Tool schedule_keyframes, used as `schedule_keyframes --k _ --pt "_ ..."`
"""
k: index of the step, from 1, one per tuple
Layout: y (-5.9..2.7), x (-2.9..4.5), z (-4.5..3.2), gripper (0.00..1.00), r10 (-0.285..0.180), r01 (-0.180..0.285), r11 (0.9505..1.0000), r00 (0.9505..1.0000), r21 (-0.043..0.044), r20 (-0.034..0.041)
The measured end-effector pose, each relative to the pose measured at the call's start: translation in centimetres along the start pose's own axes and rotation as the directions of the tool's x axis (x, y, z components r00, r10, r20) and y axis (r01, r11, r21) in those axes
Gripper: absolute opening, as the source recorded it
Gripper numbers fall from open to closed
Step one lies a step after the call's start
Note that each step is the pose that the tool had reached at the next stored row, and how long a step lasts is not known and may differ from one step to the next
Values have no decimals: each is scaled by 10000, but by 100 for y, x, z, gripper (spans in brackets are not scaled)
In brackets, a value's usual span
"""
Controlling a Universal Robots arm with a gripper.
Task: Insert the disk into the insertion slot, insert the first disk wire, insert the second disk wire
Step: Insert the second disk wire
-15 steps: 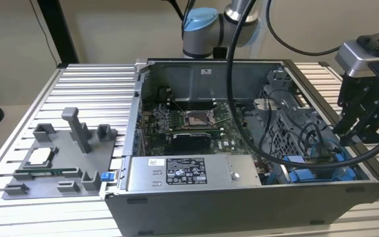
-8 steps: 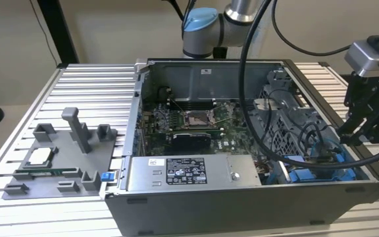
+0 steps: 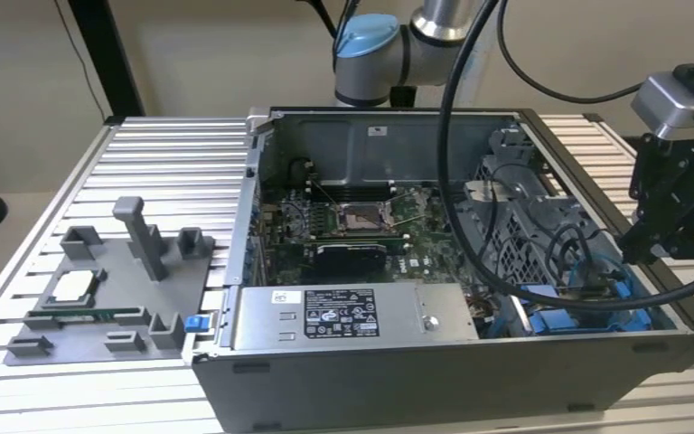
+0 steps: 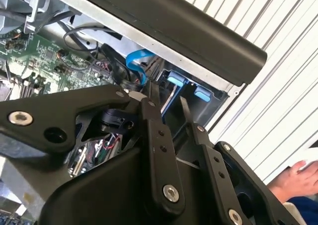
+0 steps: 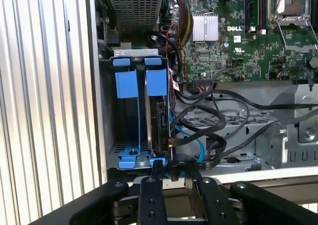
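The gripper (image 5: 171,173) is hanging over the case's corner, fingers spread wide around a small dark connector on a wire; they are not clamping it. The disk (image 5: 160,123) is sitting on edge in the slot (image 5: 126,83), its long axis running straight away from the fingertips, directly beyond them.

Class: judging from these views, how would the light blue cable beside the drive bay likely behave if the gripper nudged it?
The light blue cable curves loosely, so it probably bends rather than resists. Being thin, it is likely light. Black wires cross it, so it might snag.
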State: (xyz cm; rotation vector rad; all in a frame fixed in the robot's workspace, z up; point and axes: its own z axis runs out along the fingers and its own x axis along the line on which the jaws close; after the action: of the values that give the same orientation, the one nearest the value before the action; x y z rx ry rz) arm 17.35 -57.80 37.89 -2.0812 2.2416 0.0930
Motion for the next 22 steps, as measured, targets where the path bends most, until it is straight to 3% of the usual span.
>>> schedule_keyframes --k 9,10,19,22 --pt "-1 0 1 100 -1 1 10000 10000 -3 39" --pt "-1 0 1 0 -1 1 10000 10000 -3 39" --pt "-1 1 2 0 -1 1 10000 10000 -3 41" --pt "39 2 -11 0 0 0 10000 10000 0 65"
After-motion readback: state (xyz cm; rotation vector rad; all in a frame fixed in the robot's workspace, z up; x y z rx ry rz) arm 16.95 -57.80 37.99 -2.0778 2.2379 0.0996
